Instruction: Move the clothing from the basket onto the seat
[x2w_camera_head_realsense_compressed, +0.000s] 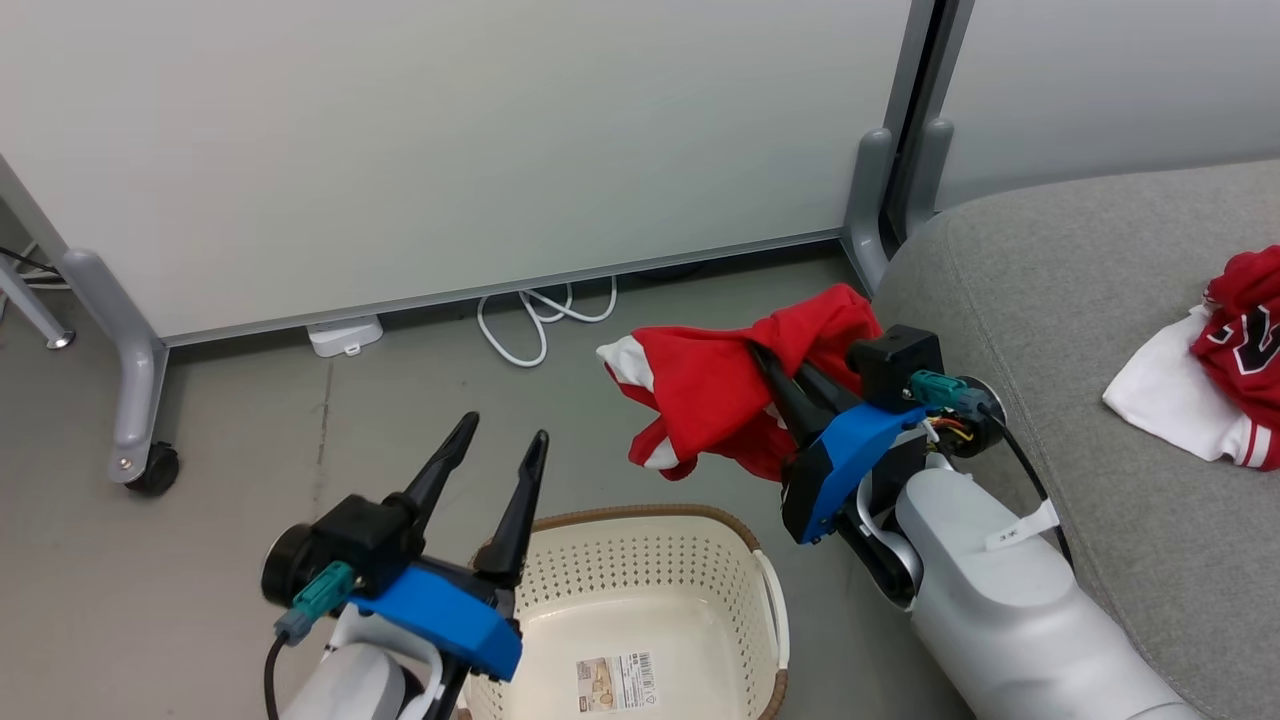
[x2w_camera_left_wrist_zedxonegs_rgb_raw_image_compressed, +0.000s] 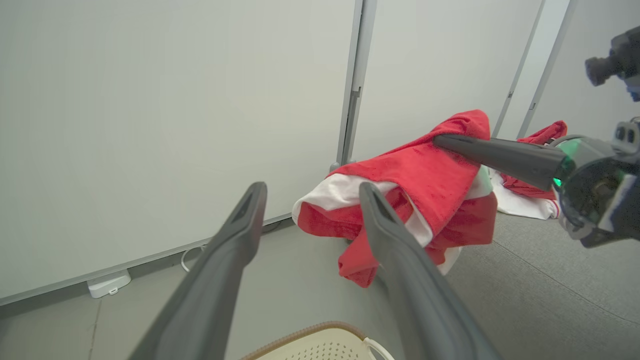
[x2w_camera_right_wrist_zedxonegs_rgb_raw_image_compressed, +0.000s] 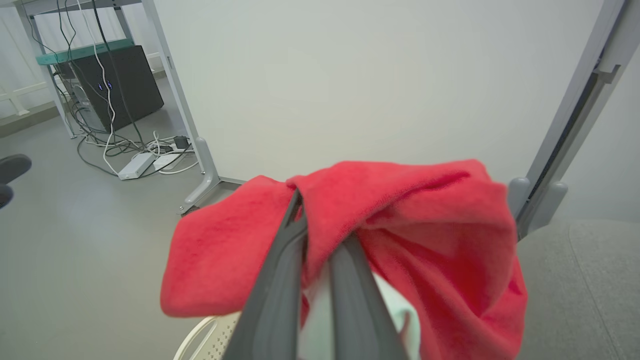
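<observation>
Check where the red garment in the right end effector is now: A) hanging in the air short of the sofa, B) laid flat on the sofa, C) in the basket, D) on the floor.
A: the right end effector is shut on the garment, which hangs above the floor, beside the sofa and beyond the basket.

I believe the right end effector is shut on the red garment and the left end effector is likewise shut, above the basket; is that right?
Not quite: the left end effector is open, its two fingers spread apart, as the head view shows. The rest holds: it is above the basket, and the right end effector is shut on the red garment.
</observation>
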